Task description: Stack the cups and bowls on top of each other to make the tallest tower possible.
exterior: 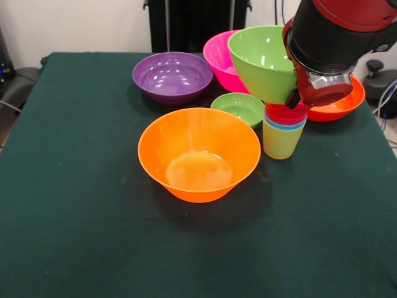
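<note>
The tower stands right of centre: a yellow-green cup [279, 141] lowest, a blue cup [284, 124] nested in it, and a red cup [285, 114] in that. A lime green bowl [260, 59] sits tilted on top, leaning left. My gripper [293, 97] is at the bowl's right side, mostly hidden behind the red and black wrist [322, 56]. I cannot tell whether it holds the bowl. A big orange bowl [198, 155] sits in the middle. The small red bowl is out of view.
A purple bowl [172, 76] stands at the back. A pink bowl [218, 57] is behind the lime bowl, and a small green bowl [239, 108] is left of the tower. A red-orange bowl [341, 105] lies behind the wrist. Dark green cloth [74, 205] covers the table.
</note>
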Robot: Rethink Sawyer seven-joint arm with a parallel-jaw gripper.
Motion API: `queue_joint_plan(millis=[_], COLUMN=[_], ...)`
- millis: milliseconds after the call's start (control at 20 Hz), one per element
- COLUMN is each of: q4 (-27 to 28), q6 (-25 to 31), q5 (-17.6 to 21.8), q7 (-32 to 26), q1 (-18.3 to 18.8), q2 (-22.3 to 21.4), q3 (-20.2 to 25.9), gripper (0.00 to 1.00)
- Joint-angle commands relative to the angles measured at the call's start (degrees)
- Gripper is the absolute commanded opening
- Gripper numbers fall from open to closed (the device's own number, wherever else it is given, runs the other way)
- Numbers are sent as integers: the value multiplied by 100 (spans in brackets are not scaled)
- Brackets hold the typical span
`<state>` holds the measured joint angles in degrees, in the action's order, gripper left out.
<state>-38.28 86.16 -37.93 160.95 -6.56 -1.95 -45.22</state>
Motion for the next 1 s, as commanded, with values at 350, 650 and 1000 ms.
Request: queue_joint_plan(millis=[350,650,1000], q4=[-229,-335,-443], q6=[239,170,105], q5=[102,70,42], q7=[672,766,859], q1=[-108,-217,-325], q2=[119,94,78], q3=[705,729,741], gripper=[0,0,0])
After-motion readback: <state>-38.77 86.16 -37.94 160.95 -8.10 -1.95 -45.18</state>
